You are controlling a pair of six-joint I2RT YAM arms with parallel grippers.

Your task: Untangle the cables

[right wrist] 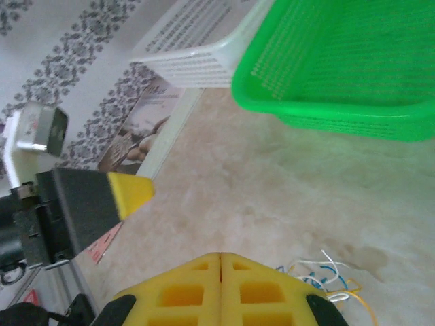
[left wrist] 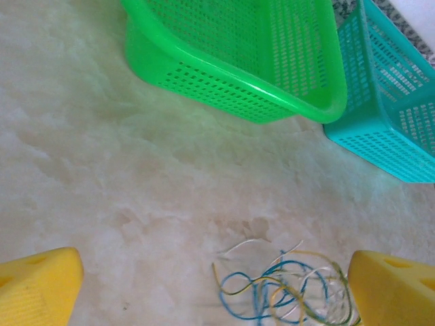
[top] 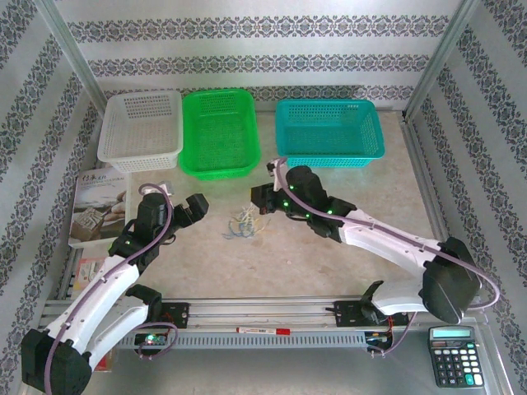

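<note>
Cables (top: pixel 240 222), thin yellow, blue and whitish wires in one loose tangle, lie on the pale marbled tabletop (top: pixel 395 197) between the two arms, in front of the green plastic mesh basket (top: pixel 218 132).

The right gripper (right wrist: pixel 221 285) has its yellow pads pressed flat together with no strand visible between them; the tangle sits just beside it. It may therefore lift away empty. The left gripper (left wrist: pixel 214 285) hangs with its jaws wide apart, and the wires (left wrist: pixel 285 288) are near its right finger. If it clamps several loops at once, pulling would likely tighten the knot or drag the whole bundle. Wires this fine could also slip from the pads.
</note>
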